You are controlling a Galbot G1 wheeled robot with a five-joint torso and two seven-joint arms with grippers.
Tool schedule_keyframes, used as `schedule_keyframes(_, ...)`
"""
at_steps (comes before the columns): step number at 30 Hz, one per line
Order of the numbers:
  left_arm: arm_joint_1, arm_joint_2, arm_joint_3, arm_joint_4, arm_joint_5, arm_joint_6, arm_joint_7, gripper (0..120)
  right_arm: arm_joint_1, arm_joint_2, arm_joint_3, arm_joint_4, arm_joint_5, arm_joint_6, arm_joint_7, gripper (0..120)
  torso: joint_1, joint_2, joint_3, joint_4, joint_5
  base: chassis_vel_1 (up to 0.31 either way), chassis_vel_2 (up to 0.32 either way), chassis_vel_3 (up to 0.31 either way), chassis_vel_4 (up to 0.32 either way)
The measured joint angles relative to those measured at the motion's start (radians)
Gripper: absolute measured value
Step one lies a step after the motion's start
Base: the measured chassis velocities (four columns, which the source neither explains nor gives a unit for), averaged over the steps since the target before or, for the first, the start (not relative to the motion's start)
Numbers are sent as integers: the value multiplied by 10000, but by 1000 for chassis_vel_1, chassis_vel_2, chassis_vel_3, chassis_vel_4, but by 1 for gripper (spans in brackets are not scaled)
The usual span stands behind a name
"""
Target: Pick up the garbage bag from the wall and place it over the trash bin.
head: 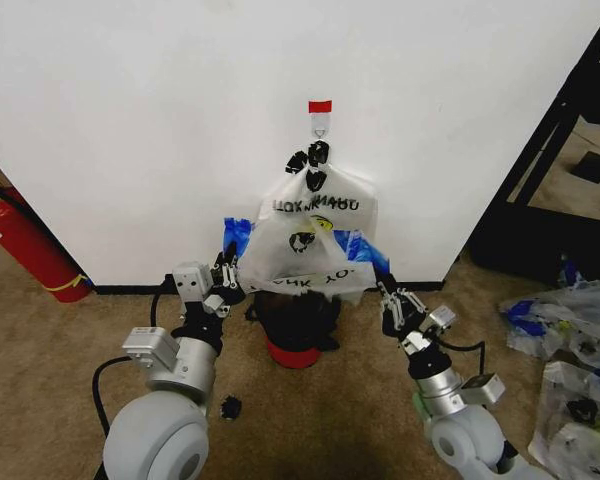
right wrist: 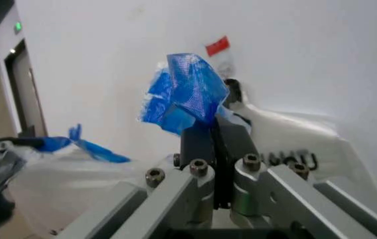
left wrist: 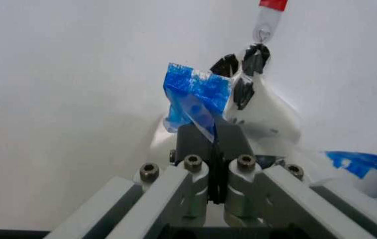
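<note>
The garbage bag (head: 315, 240) is thin whitish plastic with black print, a small yellow smiley and blue patches. Another bag behind it hangs by black-taped handles from the red-topped wall hook (head: 320, 115). My left gripper (head: 225, 268) is shut on the blue patch at the bag's lower left edge, seen pinched in the left wrist view (left wrist: 213, 133). My right gripper (head: 387, 292) is shut on the blue patch at the lower right edge (right wrist: 214, 127). The red trash bin (head: 292, 352) with its dark inside stands on the carpet against the wall, directly under the bag and partly hidden by it.
A red fire extinguisher (head: 25, 245) leans by the wall at the left. A black shelf frame (head: 550, 170) stands at the right, with several plastic bags (head: 570, 330) on the floor beside it. A small black scrap (head: 230, 406) lies on the carpet near my left arm.
</note>
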Motion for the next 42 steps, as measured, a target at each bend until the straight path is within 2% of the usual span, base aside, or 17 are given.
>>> schedule_keyframes(6, -184, -204, 231, 535, 140, -68, 58, 0, 599, 50, -75, -1097, 34, 81, 13, 0, 1, 0, 1, 2, 1, 0, 0, 0, 0)
schedule_keyframes(10, -390, -496, 446, 1458, 204, -256, 76, 0, 1242, 314, -199, -2449, -59, 281, -95, 0, 1, -1, 1, 3, 3, 0, 0, 0, 0)
schedule_keyframes(19, -585, -902, 699, 2813, 236, -478, 33, 0, 1677, 583, -517, -3477, -347, 440, -244, 0, 1, -1, 1, 3, 0, 0, 0, 0, 0)
schedule_keyframes(22, -622, -936, 734, 2968, 255, -528, 37, 0, 1717, 603, -592, -3586, -372, 443, -248, 0, 1, -1, 1, 3, 0, 0, 0, 0, 0)
schedule_keyframes(27, -713, -1014, 762, 3642, 599, -799, 55, 0, 1972, 869, -1243, -4494, -648, 489, -290, 0, 1, -1, 1, 1, 0, 0, 0, 0, 0)
schedule_keyframes(32, -633, -933, 616, 3755, 877, -972, 68, 0, 2306, 1328, -1592, -4964, -673, 522, -421, 0, 1, -1, 0, 4, 0, 0, 0, 0, 0)
schedule_keyframes(38, -533, -900, 555, 3570, 930, -961, 68, 0, 2589, 1489, -1769, -5159, -359, 375, -415, 0, 1, 0, 0, 3, -1, 0, 0, 0, 0)
schedule_keyframes(42, -476, -842, 555, 3653, 1098, -971, 68, 0, 2602, 1512, -1945, -5075, -26, -3, 317, 0, 1, -1, 0, 2, 0, 0, 0, 0, 0)
